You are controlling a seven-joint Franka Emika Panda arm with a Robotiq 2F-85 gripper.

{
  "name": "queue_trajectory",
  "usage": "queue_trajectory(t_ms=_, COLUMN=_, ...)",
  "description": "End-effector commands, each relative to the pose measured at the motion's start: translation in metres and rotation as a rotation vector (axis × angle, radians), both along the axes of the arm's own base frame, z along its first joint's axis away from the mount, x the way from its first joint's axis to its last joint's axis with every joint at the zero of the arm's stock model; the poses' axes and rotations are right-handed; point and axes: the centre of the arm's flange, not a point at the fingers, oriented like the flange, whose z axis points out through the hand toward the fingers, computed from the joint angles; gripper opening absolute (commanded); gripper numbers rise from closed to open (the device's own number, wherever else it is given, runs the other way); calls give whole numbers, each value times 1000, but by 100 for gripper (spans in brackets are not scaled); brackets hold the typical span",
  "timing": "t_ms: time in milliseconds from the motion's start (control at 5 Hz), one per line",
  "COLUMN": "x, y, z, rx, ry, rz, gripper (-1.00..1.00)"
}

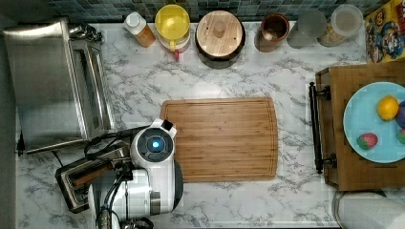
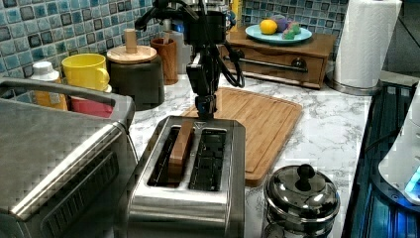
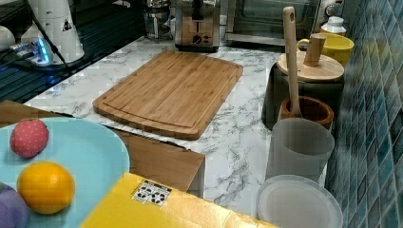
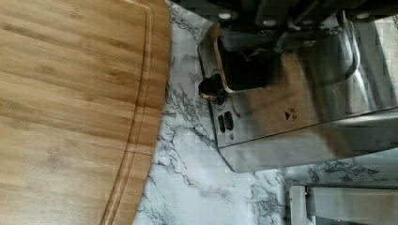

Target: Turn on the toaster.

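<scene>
One small stainless-steel pop-up toaster (image 2: 190,183), two slots, one brown toast slice (image 2: 180,148), sits beside the bamboo cutting board (image 2: 257,119) near the worktop's edge. The single black gripper (image 2: 205,105) hangs vertically just above the toaster's board-side end; its fingers are almost closed.

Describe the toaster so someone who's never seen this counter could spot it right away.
Find the big steel toaster oven at the left view's left. Beside it, just short of the wooden cutting board, stands the toaster. It is far smaller, boxy, with two long top slots, one holding brown toast.
</scene>
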Motion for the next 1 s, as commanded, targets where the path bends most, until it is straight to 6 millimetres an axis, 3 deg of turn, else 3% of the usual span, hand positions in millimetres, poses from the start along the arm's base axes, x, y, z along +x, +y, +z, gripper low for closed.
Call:
queue_trajectory(t_ms=200, x=-15, y=-36, z=-112, rx=-90, ry=283, rz=-126, gripper=-100)
queue_trajectory(t_ms=400, x=-34, y=-47, z=-161, rx=-135, ry=368, rz=-134, gripper=-100)
queue_trajectory(t_ms=600, x=-26, y=-43, z=-137, rx=-149, ry=311, rz=-74, gripper=-100)
queue_trajectory(t_ms=1000, x=-26, y=-43, z=-137, rx=-149, ry=311, rz=-74, gripper=-100)
